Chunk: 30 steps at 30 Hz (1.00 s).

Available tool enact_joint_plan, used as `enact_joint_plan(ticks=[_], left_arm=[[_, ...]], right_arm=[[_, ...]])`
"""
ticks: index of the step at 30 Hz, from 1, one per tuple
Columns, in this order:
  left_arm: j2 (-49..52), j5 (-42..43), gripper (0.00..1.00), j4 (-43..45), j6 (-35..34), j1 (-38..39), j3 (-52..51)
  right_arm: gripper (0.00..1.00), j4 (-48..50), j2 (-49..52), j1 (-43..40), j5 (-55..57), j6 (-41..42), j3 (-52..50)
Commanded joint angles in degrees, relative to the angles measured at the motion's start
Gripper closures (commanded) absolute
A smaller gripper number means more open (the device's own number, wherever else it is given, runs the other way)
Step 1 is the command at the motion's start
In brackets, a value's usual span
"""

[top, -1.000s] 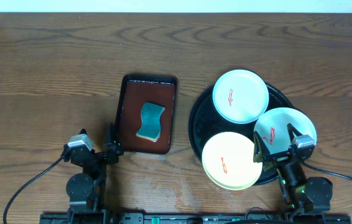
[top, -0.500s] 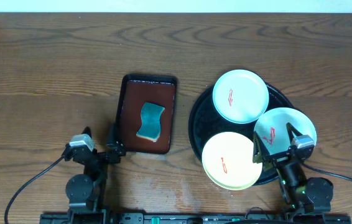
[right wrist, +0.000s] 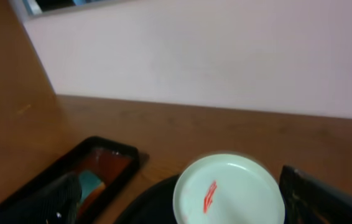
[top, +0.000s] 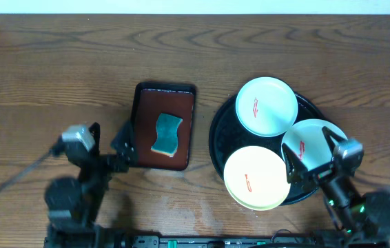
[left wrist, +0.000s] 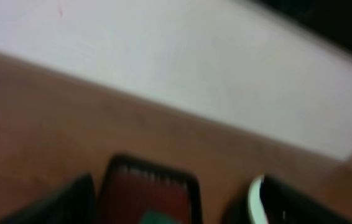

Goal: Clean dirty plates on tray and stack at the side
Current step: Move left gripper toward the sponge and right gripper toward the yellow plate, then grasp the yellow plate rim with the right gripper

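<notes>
Your three plates (top: 266, 105) lay on the black tray (top: 215, 131), each smeared red. Your right gripper (top: 310, 153) hung open over the rightmost one. Left of them, a sponge (top: 167, 133) sat in the red-brown tray (top: 142, 110), with your left gripper (top: 109, 138) open beside it.

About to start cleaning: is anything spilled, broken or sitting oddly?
Nothing spilled or broken. The far plate, right plate and yellow plate each carry a red smear, and the right plate overhangs the rim of the black tray.
</notes>
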State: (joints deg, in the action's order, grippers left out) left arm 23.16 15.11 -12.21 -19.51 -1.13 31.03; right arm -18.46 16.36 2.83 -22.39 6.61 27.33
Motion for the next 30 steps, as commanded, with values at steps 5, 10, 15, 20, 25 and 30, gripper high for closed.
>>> enact_joint_plan(ticks=[5, 10, 15, 20, 25, 30], left_arm=[[23.93, 5.92, 0.15, -22.62, 0.15, -0.28, 24.72], [34.69, 6.21, 0.15, -34.73, 4.44, -0.31, 32.06], [39.08, 14.29, 0.15, -38.45, 3.91, -0.28, 32.06], [41.92, 15.82, 0.15, -38.97, 10.78, 3.32, 32.06], [44.3, 4.28, 0.15, -39.41, 11.1, 11.21, 32.0], [49.44, -5.92, 0.15, -39.15, 10.71, 19.17, 31.85]], right_arm=[[0.01, -21.29, 25.35, 0.22, 0.94, -2.62, 21.64], [0.01, -24.13, 37.57, 0.22, -1.29, -1.53, 27.78], [0.01, -24.17, 43.85, 0.22, -3.87, 0.7, 27.78], [0.01, -27.82, 46.23, 0.22, -4.04, 1.51, 27.78], [0.25, -35.63, 46.45, 0.26, -4.26, 1.7, 27.71], [0.33, -45.66, 46.49, 0.26, 0.92, 9.64, 25.86]])
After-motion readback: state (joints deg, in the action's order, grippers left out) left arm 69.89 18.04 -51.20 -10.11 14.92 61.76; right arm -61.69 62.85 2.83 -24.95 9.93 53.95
